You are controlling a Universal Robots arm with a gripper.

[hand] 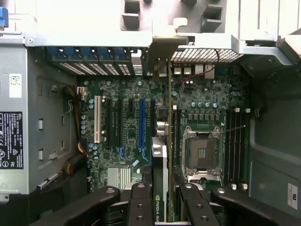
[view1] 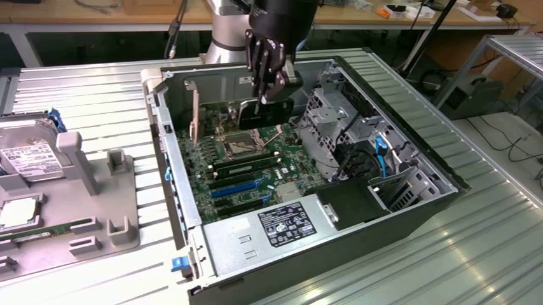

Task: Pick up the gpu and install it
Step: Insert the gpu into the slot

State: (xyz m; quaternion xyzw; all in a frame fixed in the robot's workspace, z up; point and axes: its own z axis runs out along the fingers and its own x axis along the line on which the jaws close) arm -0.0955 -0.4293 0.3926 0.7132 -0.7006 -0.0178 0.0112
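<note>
The gripper (view1: 269, 95) clamps the gpu (view1: 264, 114) on edge above the motherboard (view1: 246, 166), inside the open computer case (view1: 166, 159). The drive cage (view1: 327, 117) crowds one side. The card's long axis parallels the blue slot (hand: 141, 122), with its bracket toward the rear wall.

One open computer case (view1: 172, 184) holds one power supply (view1: 246, 244) and one processor socket (view1: 241, 145). One hand (view1: 269, 95) grips one gpu (view1: 264, 113). One hard drive (view1: 24, 149) lies at the case's nine o'clock on one bench (view1: 85, 95).
</note>
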